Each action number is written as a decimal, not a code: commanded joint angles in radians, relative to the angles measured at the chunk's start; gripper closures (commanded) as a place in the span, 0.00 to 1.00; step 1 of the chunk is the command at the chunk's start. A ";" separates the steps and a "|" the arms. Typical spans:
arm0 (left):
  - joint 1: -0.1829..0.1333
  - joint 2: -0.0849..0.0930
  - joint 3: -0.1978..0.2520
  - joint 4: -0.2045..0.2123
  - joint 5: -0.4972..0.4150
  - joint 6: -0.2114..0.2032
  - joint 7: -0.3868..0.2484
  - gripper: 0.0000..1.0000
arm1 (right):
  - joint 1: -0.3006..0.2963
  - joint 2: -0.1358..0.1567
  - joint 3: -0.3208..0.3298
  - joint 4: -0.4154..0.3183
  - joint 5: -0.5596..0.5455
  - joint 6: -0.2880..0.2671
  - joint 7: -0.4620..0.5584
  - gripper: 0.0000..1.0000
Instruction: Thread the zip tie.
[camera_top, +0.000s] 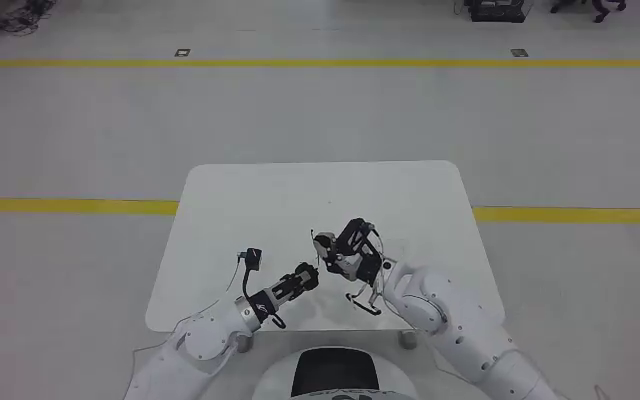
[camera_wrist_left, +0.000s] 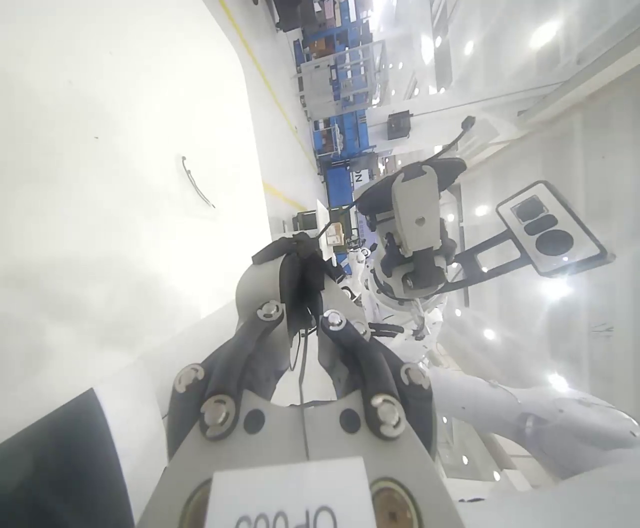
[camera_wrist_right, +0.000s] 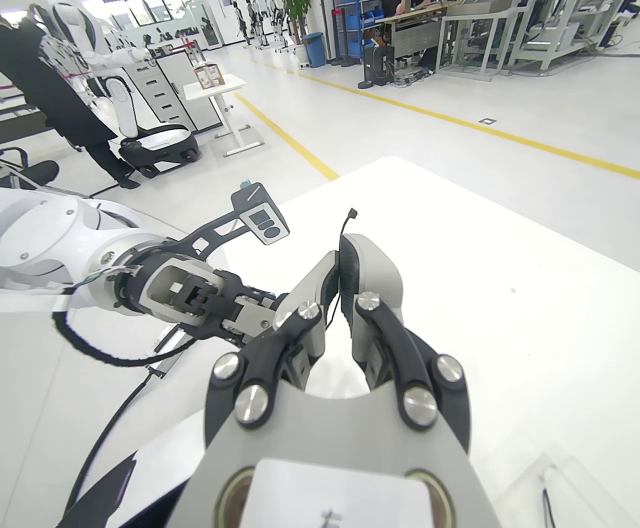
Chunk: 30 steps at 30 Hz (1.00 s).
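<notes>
Currently right gripper (camera_wrist_right: 340, 260) pinched tight on thin black plastic zip tie (camera_wrist_right: 352, 213), head poking out above; left gripper (camera_wrist_left: 299, 260) closed alongside, contents unclear. Risk: limp strap flexes, tail misses head slot.

The table (camera_top: 420, 190) is finished in smooth, matt white. The zip tie (camera_wrist_right: 352, 213) is seen as thin black plastic. The right gripper (camera_wrist_right: 339, 252) is fitted with ribbed black pads (camera_wrist_right: 350, 275), matt grey shells (camera_wrist_right: 381, 270) and bright polished metal pins (camera_wrist_right: 369, 301).

A white table (camera_top: 420, 200) stands across one yellow floor line (camera_top: 80, 206), another line (camera_top: 320, 63) beyond.
</notes>
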 joint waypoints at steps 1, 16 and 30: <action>0.000 0.000 0.000 0.000 0.000 0.000 0.000 1.00 | -0.001 0.002 -0.002 -0.001 -0.004 0.000 -0.003 1.00; 0.000 0.000 0.000 0.000 0.000 0.000 0.000 1.00 | -0.019 0.011 0.002 -0.021 -0.024 0.000 -0.010 1.00; 0.000 0.000 0.000 0.000 0.000 0.000 0.000 1.00 | -0.024 0.014 -0.001 -0.021 -0.024 0.000 -0.007 1.00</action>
